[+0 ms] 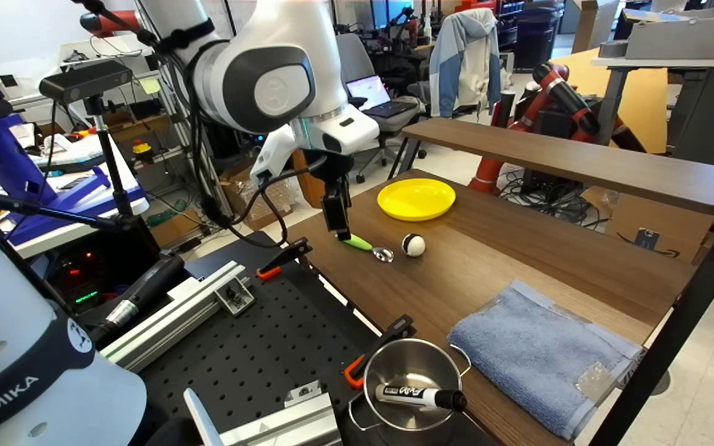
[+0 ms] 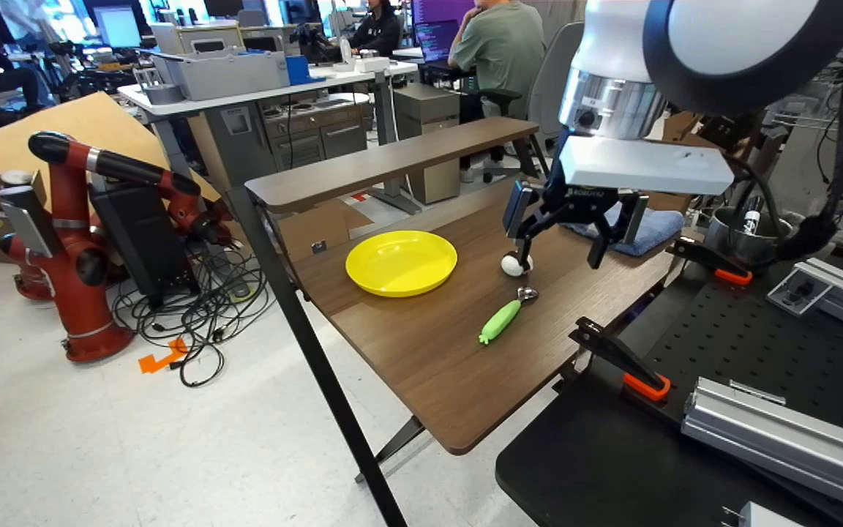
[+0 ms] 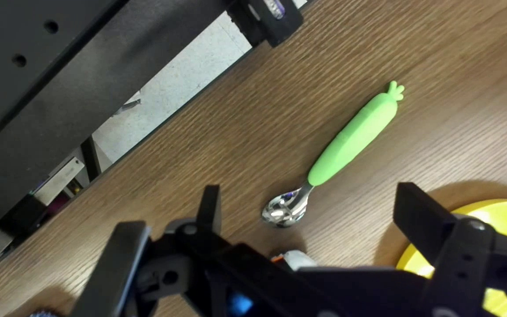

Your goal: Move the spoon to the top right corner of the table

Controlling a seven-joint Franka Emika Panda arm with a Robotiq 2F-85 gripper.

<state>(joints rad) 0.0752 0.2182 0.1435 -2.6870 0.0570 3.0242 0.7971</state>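
The spoon has a lime-green handle and a silvery bowl. It lies flat on the brown table in both exterior views. In the wrist view the spoon lies slantwise, its bowl nearest the jaws and its handle pointing up and right. My gripper is open and empty, its fingers wide apart. In both exterior views the gripper hangs above the table close to the spoon, pointing down. It does not hold the spoon. The table's raised shelf runs along its far side.
A white ball with a dark band sits beside the spoon's bowl. A yellow plate lies close by. A blue towel lies farther along. A metal pot with a marker and black clamps stand along the black board's edge.
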